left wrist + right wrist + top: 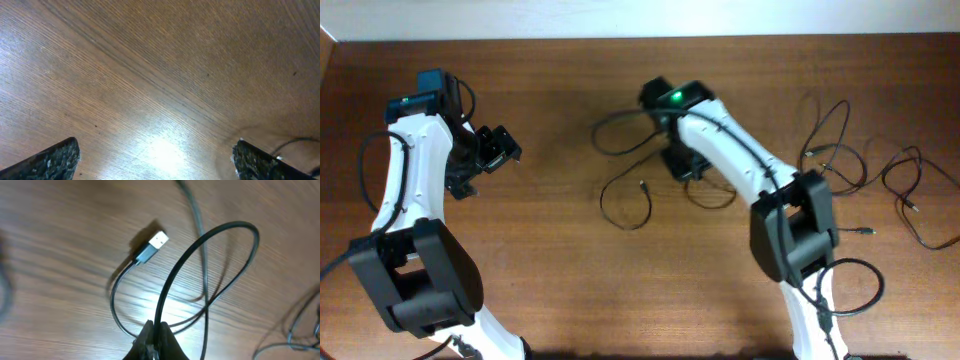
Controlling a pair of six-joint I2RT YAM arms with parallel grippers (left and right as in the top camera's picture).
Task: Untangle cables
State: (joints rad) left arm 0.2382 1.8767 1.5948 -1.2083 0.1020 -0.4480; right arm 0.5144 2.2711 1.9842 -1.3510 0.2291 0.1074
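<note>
Several thin black cables lie on the wooden table. One loose loop (625, 190) with a plug end lies at the centre, left of my right gripper (682, 165). In the right wrist view my right gripper (155, 330) is shut on a black cable (172, 280) that loops up over the table; its USB plug (152, 246) lies on the wood. More cables (840, 150) lie spread at the right. My left gripper (485, 160) is open and empty at the far left over bare wood (155, 155).
Another cable (920, 200) lies at the far right edge. A loop (855, 285) of the right arm's own cable hangs by its base. The table's back edge meets a pale wall at the top.
</note>
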